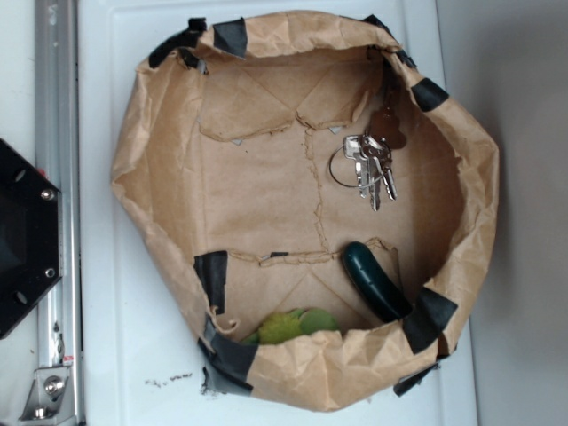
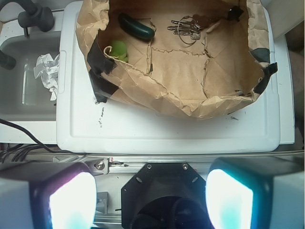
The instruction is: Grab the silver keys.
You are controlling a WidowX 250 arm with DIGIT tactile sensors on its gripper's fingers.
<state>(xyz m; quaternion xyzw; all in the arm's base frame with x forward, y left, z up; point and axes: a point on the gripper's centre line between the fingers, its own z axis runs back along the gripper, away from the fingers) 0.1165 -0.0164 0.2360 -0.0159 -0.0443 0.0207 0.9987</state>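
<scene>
The silver keys lie on a thin ring with a brown tag, inside the brown paper bin near its upper right wall. In the wrist view the silver keys sit at the far side of the paper bin. My gripper is open, with its two glowing pads wide apart and nothing between them. It hangs over the black robot base, well short of the bin and far from the keys. The gripper does not show in the exterior view.
A dark green cucumber-shaped object and a light green leafy piece lie in the bin's lower part. The bin stands on a white board. The black robot base and a metal rail are at the left. Crumpled paper lies in a grey sink.
</scene>
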